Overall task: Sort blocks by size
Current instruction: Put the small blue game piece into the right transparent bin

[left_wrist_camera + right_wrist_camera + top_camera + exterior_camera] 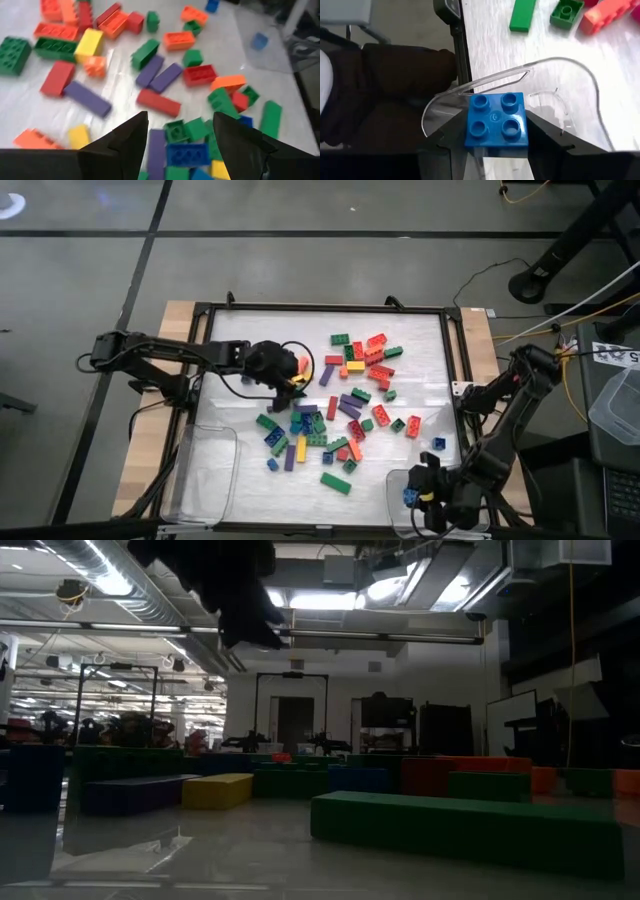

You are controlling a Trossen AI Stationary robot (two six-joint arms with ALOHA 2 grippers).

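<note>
- Right gripper (495,145) fingers clamp a small square blue studded block (497,120) above a clear plastic tray (560,107) (desk beneath).
- Left gripper (177,135) fingers spread wide, empty, over the scattered coloured plastic blocks (155,102).

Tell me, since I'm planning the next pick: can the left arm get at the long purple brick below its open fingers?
Probably yes. The left gripper hangs open over the pile, and the purple brick lies flat between its fingers, uncovered, though green and blue bricks crowd one side.

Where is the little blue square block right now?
The little blue square block sits between the right tool's fingers, over the clear tray at the table's right front corner.
</note>
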